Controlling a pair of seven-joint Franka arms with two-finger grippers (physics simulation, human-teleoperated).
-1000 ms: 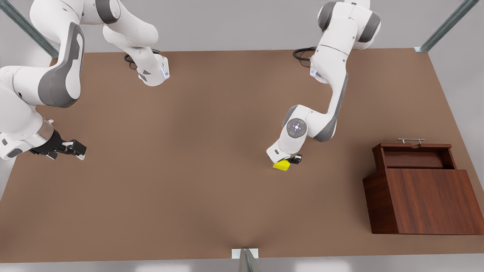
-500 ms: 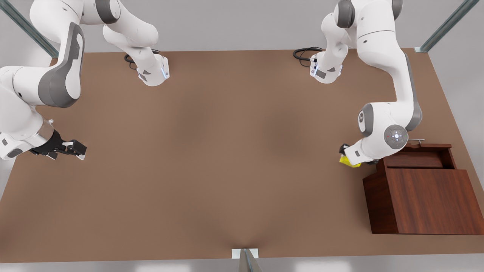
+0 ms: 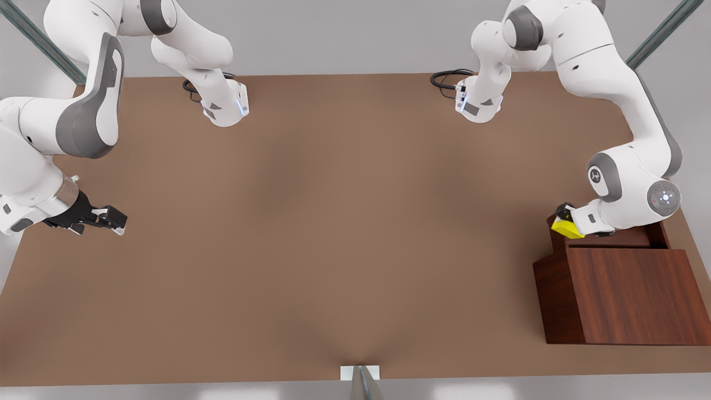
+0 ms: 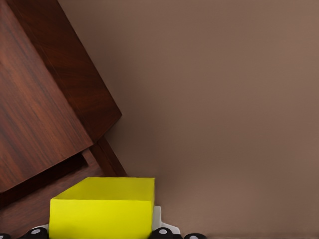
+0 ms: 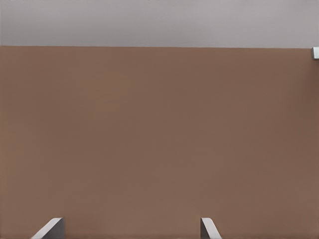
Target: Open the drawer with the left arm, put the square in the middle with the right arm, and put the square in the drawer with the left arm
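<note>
Nearly done: drawer [image 3: 611,236] already open, left end effector [image 3: 565,221] clamped on yellow cube [image 3: 566,229] over drawer's edge, drop-in left; right end effector [image 3: 103,218] waits w/ fingers apart above counter [image 3: 311,222].

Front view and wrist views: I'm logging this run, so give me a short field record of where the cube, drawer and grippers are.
square: yellow cube, held over the drawer's corner
left gripper: shut on the square, at the wooden box
drawer: pulled open
right gripper: open, waiting at the front view's left over the table
</note>
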